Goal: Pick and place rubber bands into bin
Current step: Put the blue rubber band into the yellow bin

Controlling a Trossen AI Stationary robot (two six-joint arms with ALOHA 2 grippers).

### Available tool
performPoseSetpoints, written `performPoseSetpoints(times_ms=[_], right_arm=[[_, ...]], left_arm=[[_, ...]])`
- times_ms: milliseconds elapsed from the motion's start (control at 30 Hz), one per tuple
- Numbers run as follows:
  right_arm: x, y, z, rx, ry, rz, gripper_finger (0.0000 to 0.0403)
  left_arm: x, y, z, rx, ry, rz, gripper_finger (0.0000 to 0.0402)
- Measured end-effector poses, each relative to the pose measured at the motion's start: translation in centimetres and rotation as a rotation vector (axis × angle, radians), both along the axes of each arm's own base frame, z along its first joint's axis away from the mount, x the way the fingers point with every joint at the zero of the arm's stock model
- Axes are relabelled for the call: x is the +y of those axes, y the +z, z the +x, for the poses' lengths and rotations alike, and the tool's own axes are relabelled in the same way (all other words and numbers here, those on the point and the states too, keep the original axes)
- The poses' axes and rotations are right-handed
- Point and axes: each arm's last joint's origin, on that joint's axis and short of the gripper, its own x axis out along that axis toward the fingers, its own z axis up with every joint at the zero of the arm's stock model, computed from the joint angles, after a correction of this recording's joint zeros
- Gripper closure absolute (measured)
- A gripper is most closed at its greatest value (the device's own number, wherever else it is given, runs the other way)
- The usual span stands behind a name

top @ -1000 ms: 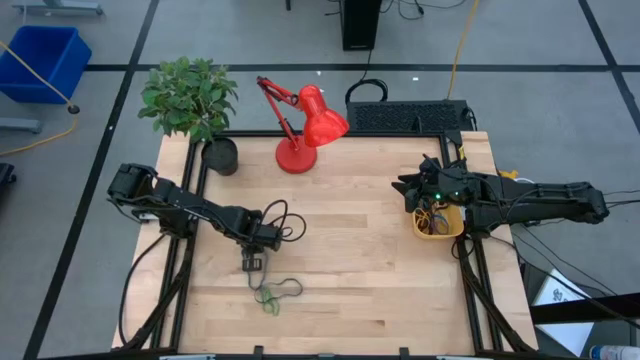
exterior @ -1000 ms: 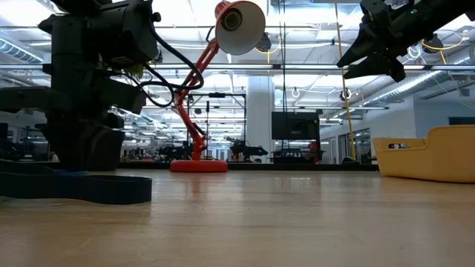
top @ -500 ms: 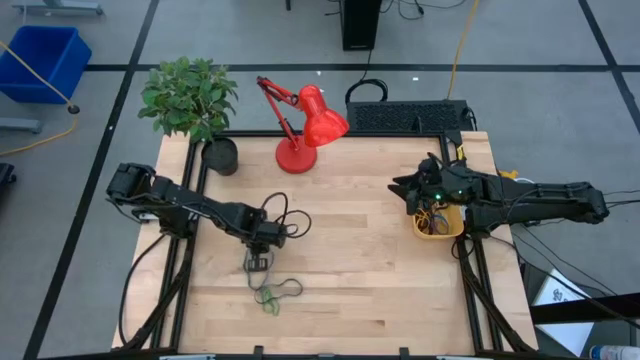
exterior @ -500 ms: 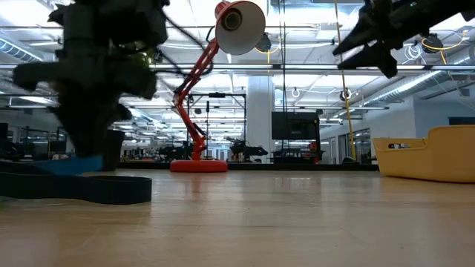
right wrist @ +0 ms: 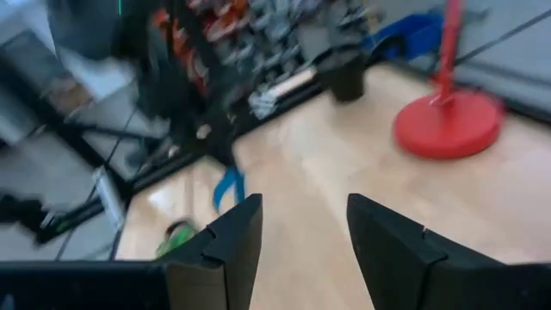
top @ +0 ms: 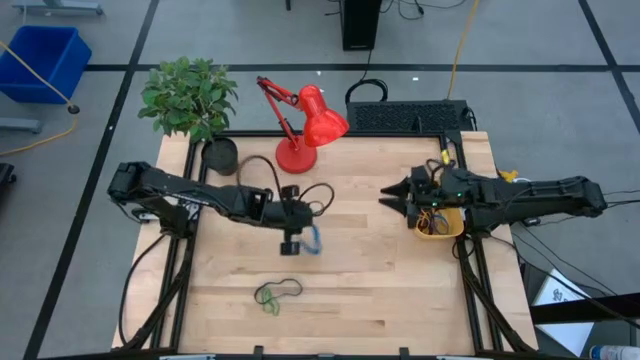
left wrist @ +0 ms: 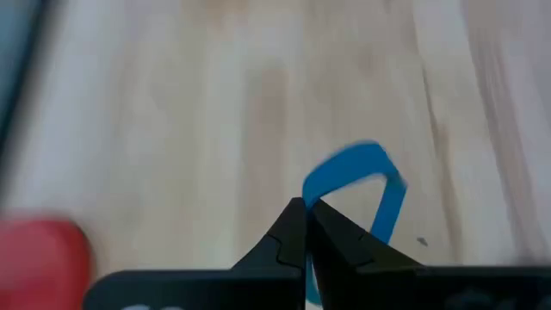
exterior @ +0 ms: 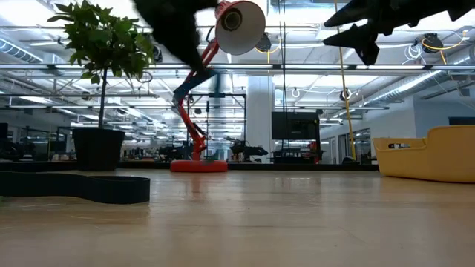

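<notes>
My left gripper [top: 291, 244] hangs over the middle of the table, shut on a blue rubber band [top: 314, 240] whose loop [left wrist: 355, 167] shows beyond the fingertips. A green and a black rubber band [top: 277, 293] lie flat on the table nearer its front edge. The yellow bin [top: 438, 222] stands at the right side with several bands inside. My right gripper [top: 386, 201] hovers open just left of the bin, high above the table [exterior: 355, 33], with nothing between its fingers [right wrist: 301, 215]. My left gripper pinches the blue band between its two fingertips at one spot of the loop [left wrist: 312, 200]. The fingers slant downward from above. The rest of the loop hangs free beside and beyond the fingertips, slack and lifted clear of the table.
A red desk lamp [top: 300, 125] and a potted plant [top: 195, 105] stand at the table's far edge. A dark band [exterior: 82, 187] lies on the wood at the near left in the low view. Bare wood lies between the two grippers.
My left gripper has risen from the table and gone toward the right and far edge, tipping up less steeply. The blue band has come up with it, lifted clear. The green and black bands stay where they were. My right gripper has tipped up toward level.
</notes>
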Motion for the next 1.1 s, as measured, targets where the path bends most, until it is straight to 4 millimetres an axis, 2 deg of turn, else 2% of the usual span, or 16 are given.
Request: performPoseSetpoints(times_ms=[133, 300, 533, 767, 933, 1100], right_arm=[[0.8, -0.8, 1.5, 0.035, 0.114, -0.005, 0.0238], [1.6, -1.4, 3.6, -0.001, 0.168, -0.047, 0.0238], [2.1, -2.7, 6.3, -0.047, 0.242, -0.037, 0.0238], [2.3, -4.0, 8.7, -0.108, 0.243, -0.038, 0.0238], [2.5, -4.7, 9.9, -0.167, 0.294, -0.017, 0.0238], [2.7, -5.2, 10.6, -0.210, 0.337, 0.046, 0.0247]], left_arm=[[0.1, 2.3, 1.5, -0.188, -0.058, 0.067, 0.0397], [0.4, 3.4, 2.4, -0.322, -0.087, 0.112, 0.0389], [0.8, 4.0, 2.8, -0.387, -0.069, 0.129, 0.0390], [0.8, 4.1, 2.8, -0.401, -0.053, 0.146, 0.0396], [0.8, 4.1, 2.8, -0.405, -0.049, 0.148, 0.0385], [0.8, 4.1, 2.8, -0.405, -0.049, 0.148, 0.0395]])
